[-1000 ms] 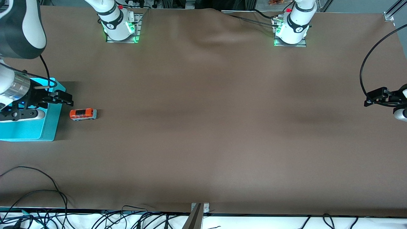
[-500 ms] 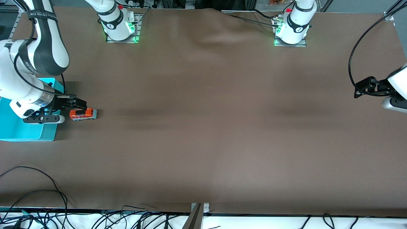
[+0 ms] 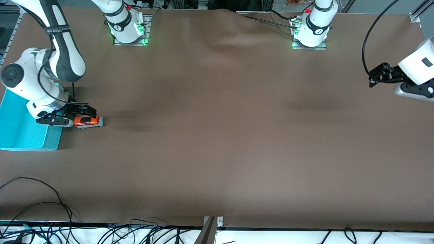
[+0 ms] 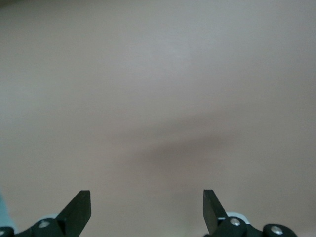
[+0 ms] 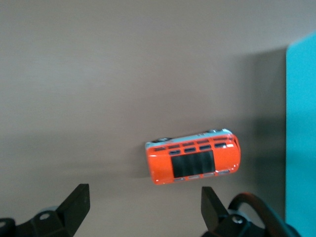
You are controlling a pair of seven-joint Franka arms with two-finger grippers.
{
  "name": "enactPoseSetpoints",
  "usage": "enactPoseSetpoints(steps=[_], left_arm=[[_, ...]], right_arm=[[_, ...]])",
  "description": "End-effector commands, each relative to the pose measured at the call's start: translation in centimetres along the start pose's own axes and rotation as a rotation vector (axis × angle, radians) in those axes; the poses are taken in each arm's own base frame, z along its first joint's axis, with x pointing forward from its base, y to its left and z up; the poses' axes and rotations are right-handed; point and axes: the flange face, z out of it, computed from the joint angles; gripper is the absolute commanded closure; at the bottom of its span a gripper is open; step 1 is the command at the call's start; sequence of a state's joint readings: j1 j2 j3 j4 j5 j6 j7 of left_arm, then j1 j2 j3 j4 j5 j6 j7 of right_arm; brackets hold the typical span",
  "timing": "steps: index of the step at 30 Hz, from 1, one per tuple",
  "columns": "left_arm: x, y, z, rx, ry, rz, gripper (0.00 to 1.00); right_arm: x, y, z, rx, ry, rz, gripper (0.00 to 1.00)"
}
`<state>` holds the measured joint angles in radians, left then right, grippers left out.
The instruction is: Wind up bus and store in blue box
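Blue box point(image 3: 20, 134): sits at the right arm's end of the bench point(image 3: 217, 135), open top, nothing visible inside.
Right pincer point(image 3: 89, 110): has swung off the box and dropped over the bus; fingers spread wide, not yet pinching.
Bus point(image 3: 89, 121): unmoved on the bench, just beside the box wall, on its wheels.
Meaning: the grasp for winding looks imminent; storing is not begun.
Left pincer point(image 3: 372, 78): has drifted upward over bare bench at the left arm's end, spread, waiting.
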<state>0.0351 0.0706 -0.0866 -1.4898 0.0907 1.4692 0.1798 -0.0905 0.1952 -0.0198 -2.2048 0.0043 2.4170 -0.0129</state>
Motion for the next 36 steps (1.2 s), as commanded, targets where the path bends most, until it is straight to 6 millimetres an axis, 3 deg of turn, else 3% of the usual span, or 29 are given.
enactPoseSetpoints(steps=[1, 9, 15, 26, 36], left_arm=[[-4.2, 1.8, 0.1, -0.038, 0.062, -0.01, 0.0], [-4.9, 3.8, 0.0, -0.048, 0.104, 0.022, 0.0], [-5.5, 3.7, 0.0, -0.092, 0.106, 0.013, 0.0], [-5.3, 5.2, -0.9, -0.073, 0.099, 0.035, 0.0], [-3.2, 4.6, -1.8, -0.082, 0.092, 0.036, 0.0]], right_arm=[[-2.0, 1.1, 1.4, -0.005, 0.019, 0.166, 0.0], [-1.5, 1.3, 3.3, 0.001, 0.04, 0.334, 0.0], [-0.9, 1.3, 5.6, 0.014, 0.095, 0.483, 0.0], [0.0, 2.0, 7.5, 0.028, 0.131, 0.605, 0.0], [-0.2, 3.4, 8.2, 0.024, 0.119, 0.647, 0.0]])
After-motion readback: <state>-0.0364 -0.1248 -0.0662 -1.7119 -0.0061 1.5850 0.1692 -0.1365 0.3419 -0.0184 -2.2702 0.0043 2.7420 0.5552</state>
